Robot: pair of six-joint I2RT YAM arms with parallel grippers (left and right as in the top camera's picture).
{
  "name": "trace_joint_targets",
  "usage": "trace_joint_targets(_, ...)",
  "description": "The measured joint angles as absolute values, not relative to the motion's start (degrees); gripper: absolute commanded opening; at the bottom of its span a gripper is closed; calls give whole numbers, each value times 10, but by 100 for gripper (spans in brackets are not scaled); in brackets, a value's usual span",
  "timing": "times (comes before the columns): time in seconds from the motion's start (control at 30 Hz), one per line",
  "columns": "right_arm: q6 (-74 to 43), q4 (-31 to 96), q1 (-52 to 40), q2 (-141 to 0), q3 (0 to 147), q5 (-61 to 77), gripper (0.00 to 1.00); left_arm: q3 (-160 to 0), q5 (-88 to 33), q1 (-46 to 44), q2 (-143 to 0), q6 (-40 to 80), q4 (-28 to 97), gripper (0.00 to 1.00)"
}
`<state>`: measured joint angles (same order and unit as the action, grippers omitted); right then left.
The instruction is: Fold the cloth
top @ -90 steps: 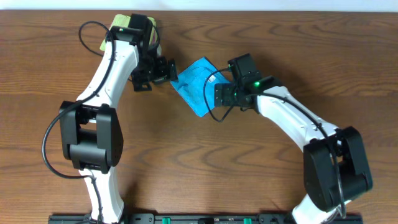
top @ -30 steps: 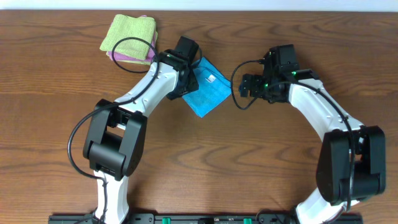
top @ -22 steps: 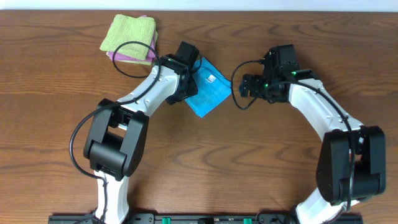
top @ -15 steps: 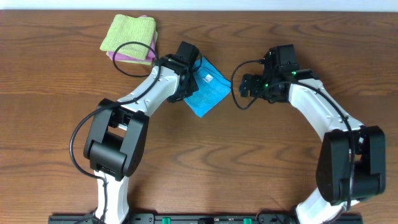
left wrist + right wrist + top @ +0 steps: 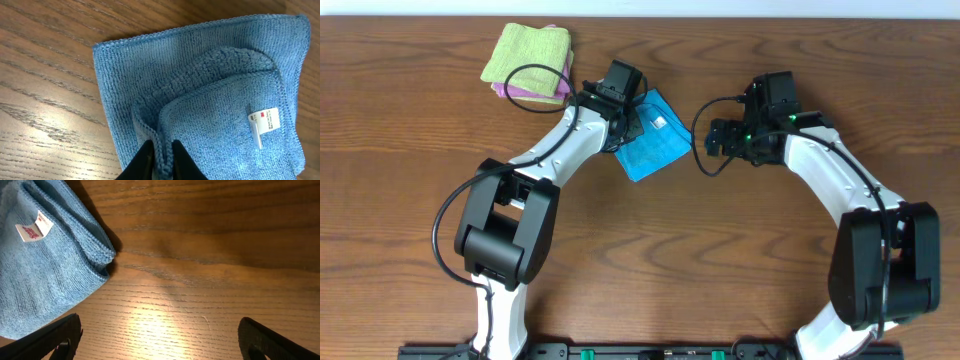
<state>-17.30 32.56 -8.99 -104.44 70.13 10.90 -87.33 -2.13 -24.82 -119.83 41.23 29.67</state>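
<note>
Wooden bench (image 5: pixel 420 200) carries the cloth (image 5: pixel 655 150); left tool (image 5: pixel 159 160) pinches its folded edge, right tool (image 5: pixel 160 337) gapes empty beside it. Best to lift low, keeping corners aligned.

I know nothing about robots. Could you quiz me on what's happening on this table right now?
1. Pick one: the left gripper is pinching A) a spoon, B) a fold of the blue cloth, C) nothing.
2. True or false: the right gripper is open, holds nothing and hangs over bare wood beside the cloth.
3. Fill in: the small label sewn to the cloth's edge is a ____ tag.

Key: 1 B. 2 true. 3 white.
</note>
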Motion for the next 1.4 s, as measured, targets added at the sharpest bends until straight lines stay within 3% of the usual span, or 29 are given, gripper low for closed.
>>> trace_joint_targets(0.63, -173, 323, -90, -1044, 701, 109, 99, -920, -26, -248, -1198, 356, 250, 22)
trace_joint_targets(0.87, -173, 321, -90, -1044, 701, 108, 99, -924, -18, -248, -1198, 334, 252, 33)
trace_joint_targets(0.97, -173, 321, -90, -1044, 701, 107, 99, -924, 10, -248, -1198, 316, 259, 51)
trace_joint_targets(1.1, -173, 321, -90, -1044, 701, 107, 99, -923, 40, -248, -1198, 300, 259, 65)
trace_joint_targets(1.4, -96, 270, -90, -1044, 701, 155, 99, -919, 28, -241, -1198, 296, 322, 68)
